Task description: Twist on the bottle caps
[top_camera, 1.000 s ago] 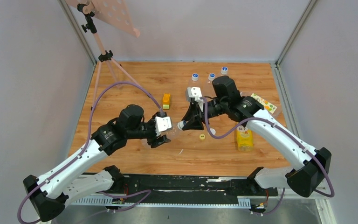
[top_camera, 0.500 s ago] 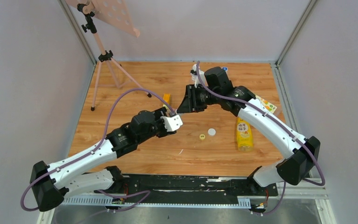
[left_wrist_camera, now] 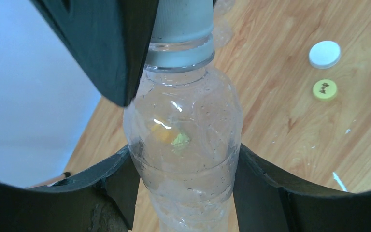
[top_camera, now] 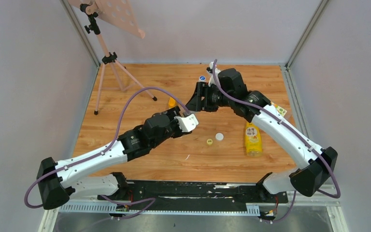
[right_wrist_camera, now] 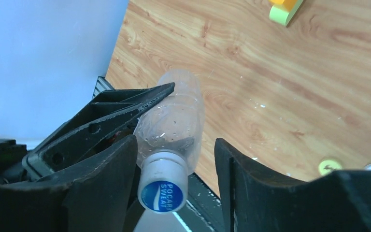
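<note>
My left gripper [left_wrist_camera: 183, 159] is shut on the body of a slim clear bottle [left_wrist_camera: 183, 130], held above the table near its middle [top_camera: 187, 116]. A blue cap [right_wrist_camera: 163, 191] with white lettering sits on that bottle's neck. My right gripper [right_wrist_camera: 176, 145] is open around this cap, with a gap showing on its right side. It faces the left gripper in the top view [top_camera: 196, 102]. A loose yellow cap [top_camera: 209, 141] and a loose white cap [top_camera: 219, 137] lie on the wood. The yellow bottle [top_camera: 253, 137] lies on its side at the right.
An orange-and-green block [top_camera: 172, 102] sits behind the left gripper. A blue-capped bottle [top_camera: 202, 78] stands at the back. A labelled bottle [top_camera: 278, 109] lies partly under the right arm. A tripod [top_camera: 107, 58] stands at the back left.
The right gripper's jaws have opened off the blue cap. Both grippers and the clear bottle have moved toward the back of the table since a second ago.
</note>
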Action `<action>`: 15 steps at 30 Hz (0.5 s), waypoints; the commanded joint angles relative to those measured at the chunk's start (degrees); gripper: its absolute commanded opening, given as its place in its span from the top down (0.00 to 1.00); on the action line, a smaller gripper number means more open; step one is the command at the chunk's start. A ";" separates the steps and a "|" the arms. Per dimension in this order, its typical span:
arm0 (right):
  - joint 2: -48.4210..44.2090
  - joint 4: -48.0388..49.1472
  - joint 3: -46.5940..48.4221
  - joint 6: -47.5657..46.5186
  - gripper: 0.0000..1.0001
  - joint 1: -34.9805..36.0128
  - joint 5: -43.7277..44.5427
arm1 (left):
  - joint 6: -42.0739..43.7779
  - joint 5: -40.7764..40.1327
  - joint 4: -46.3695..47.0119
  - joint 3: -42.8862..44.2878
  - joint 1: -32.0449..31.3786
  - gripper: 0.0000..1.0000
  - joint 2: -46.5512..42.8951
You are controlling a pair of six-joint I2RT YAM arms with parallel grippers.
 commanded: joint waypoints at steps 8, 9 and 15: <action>-8.24 4.36 -0.10 -22.89 0.35 -6.55 -16.19 | -7.93 24.96 -14.24 4.49 9.97 0.62 0.11; -9.02 4.41 -0.44 -25.57 0.35 -6.56 -17.87 | -7.59 26.65 -15.07 4.82 10.86 0.62 0.08; -14.83 5.61 -7.51 -43.08 0.38 -6.49 -28.61 | -5.66 43.33 -17.59 7.01 13.89 0.62 -0.96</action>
